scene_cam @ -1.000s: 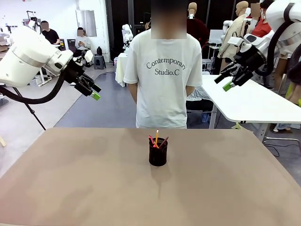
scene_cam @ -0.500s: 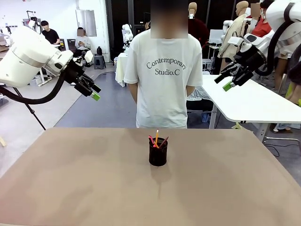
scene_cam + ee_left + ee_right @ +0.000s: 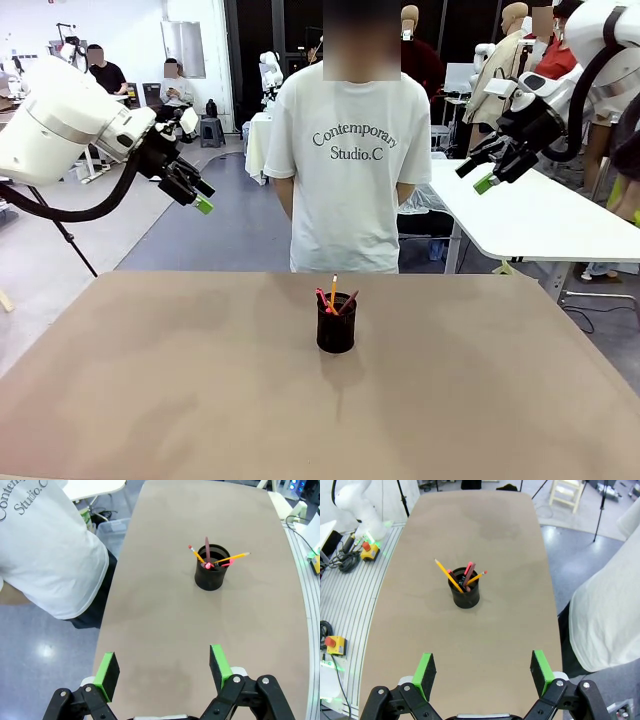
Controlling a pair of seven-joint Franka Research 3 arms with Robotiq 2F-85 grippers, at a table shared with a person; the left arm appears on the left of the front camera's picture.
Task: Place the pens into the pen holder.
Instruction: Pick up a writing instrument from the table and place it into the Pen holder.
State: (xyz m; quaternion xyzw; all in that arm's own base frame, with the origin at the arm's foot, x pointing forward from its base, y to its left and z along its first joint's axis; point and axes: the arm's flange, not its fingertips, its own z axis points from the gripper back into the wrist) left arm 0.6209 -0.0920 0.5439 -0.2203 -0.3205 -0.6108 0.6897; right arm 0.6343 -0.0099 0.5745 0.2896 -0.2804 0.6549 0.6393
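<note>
The black mesh pen holder [image 3: 336,323] stands upright near the middle of the brown table, toward the far edge. Several pens [image 3: 333,294] stick up out of it, among them a yellow-orange pencil, a dark reddish one and a pink-red one. The holder [image 3: 212,570] with its pens [image 3: 231,557] also appears in the left wrist view, and the holder [image 3: 466,594] with pens [image 3: 447,575] in the right wrist view. My left gripper [image 3: 199,196] hangs high at the left, open and empty, well away from the holder. High at the right, my right gripper [image 3: 475,177] is open and empty too.
A person in a white T-shirt [image 3: 348,160] stands at the table's far edge, right behind the holder, hands behind the back. A white table [image 3: 540,215] stands at the back right. The brown tabletop [image 3: 180,380] around the holder is bare.
</note>
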